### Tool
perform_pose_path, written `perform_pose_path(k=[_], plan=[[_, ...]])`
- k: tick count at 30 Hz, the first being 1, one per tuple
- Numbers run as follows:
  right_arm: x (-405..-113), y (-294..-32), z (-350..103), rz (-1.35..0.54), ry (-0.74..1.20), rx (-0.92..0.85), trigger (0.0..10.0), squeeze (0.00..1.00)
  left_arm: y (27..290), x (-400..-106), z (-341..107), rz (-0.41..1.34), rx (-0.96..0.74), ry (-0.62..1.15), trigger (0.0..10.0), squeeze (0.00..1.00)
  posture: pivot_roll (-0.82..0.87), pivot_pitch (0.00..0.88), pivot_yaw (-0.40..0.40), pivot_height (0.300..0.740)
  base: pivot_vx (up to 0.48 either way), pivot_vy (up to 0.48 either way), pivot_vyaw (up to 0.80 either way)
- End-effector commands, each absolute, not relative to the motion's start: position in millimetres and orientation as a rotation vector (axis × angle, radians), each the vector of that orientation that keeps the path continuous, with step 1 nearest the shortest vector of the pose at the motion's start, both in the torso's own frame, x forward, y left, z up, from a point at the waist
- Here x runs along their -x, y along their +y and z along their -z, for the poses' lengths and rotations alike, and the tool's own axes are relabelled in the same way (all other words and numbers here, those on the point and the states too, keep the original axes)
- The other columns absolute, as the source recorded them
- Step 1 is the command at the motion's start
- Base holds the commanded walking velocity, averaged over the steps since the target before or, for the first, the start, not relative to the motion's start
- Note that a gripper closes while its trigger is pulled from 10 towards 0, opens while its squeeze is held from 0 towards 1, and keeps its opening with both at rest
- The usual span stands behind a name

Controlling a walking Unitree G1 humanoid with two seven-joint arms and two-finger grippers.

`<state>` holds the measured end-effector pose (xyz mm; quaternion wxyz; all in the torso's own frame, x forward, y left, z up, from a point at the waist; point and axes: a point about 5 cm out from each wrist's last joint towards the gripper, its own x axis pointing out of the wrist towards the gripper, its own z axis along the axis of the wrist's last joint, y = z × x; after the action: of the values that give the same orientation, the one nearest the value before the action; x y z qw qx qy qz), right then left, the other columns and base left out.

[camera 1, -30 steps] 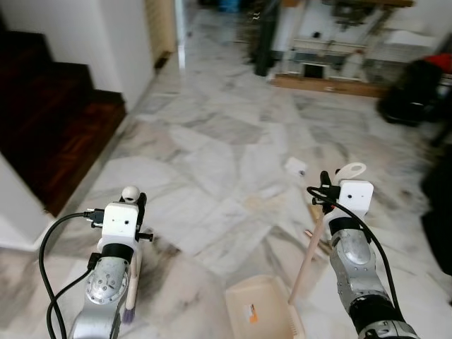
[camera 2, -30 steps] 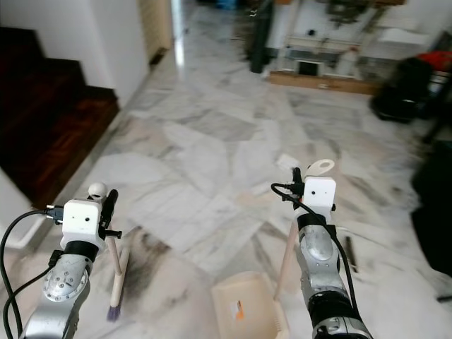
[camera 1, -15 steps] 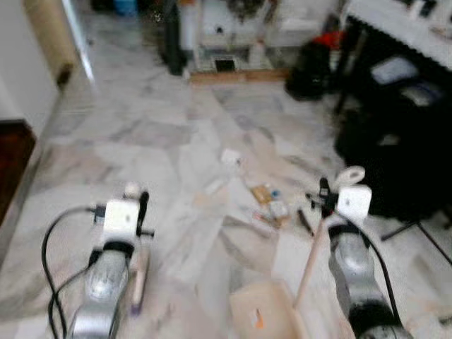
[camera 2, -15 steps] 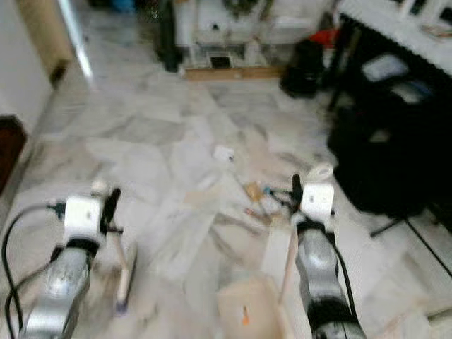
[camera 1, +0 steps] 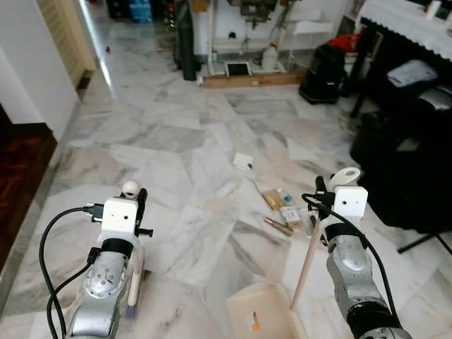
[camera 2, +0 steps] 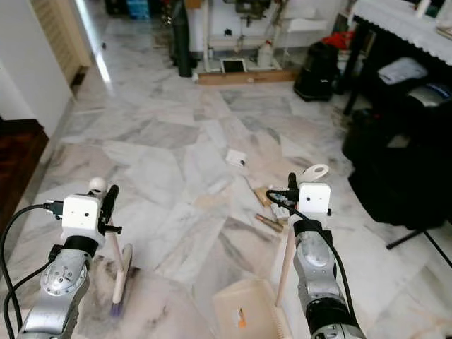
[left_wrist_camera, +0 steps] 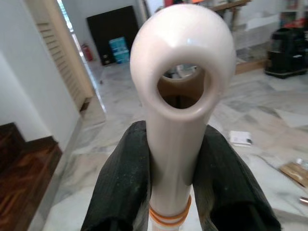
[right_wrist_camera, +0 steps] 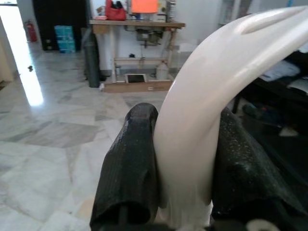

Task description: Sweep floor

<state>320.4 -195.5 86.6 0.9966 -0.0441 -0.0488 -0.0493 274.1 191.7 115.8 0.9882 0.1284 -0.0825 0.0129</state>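
Left tool (left_wrist_camera: 175, 183) is clamped on the broom handle (left_wrist_camera: 180, 96), both black fingers (left_wrist_camera: 122, 178) pressed against the pale shaft just below its looped end, and over on the other side the right tool (right_wrist_camera: 185, 178) is closed the same way around the dustpan handle (right_wrist_camera: 207, 96), fingers (right_wrist_camera: 132, 168) hugging the cream grip on either side. Out from the left tool, the broom (camera 2: 119, 275) hangs down beside the silver left arm with its purple-tipped bristles at the marble floor (camera 1: 176, 141), low on the robot's left. Out from the right tool, the wooden pole of the dustpan handle runs down at a slant to the beige dustpan (camera 1: 261, 318), which sits on the floor between the two arms, close in front of the robot. Just ahead of the right tool lies the litter (camera 1: 282, 212): a loose cluster of small packets and scraps on the tiles, with a small white box (camera 1: 244, 162) a little farther out, apart from the rest. Beyond that the floor opens up to a low wooden board (camera 1: 247, 79) against the far wall with a white jug (camera 1: 268, 56) standing near it. A dark bag (camera 1: 321, 74) sits to the right of that, and black furniture (camera 1: 409, 162) fills the robot's right side. On the left, a dark wooden step (camera 1: 21, 169) meets a white wall (camera 1: 28, 63).
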Motion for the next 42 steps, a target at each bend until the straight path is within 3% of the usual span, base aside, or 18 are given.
perform_pose_path(k=[1,9,15,42], plan=[[-324.2,-195.9,-98.8,0.1,-0.152,0.088,10.0,0.0,192.5,-274.5,-121.3,-0.036,-0.261,-0.193,10.0,0.0,0.0,0.064,-0.02,0.74,0.334,0.0,0.0],[-325.6,-196.1,-99.3,0.098,-0.144,0.081,10.0,0.0,193.2,-275.0,-121.5,-0.042,-0.259,-0.194,10.0,0.0,-0.01,0.072,-0.023,0.74,0.331,0.0,0.0],[-326.1,-194.9,-100.1,0.092,-0.146,0.078,10.0,0.0,193.8,-275.3,-121.5,-0.044,-0.258,-0.195,10.0,0.0,-0.01,0.074,-0.025,0.74,0.332,0.0,-0.71],[-325.5,-194.7,-103.0,0.082,-0.165,0.089,10.0,0.0,193.2,-277.5,-123.4,-0.05,-0.256,-0.209,10.0,0.0,-0.01,0.077,-0.031,0.74,0.331,0.0,0.0]])
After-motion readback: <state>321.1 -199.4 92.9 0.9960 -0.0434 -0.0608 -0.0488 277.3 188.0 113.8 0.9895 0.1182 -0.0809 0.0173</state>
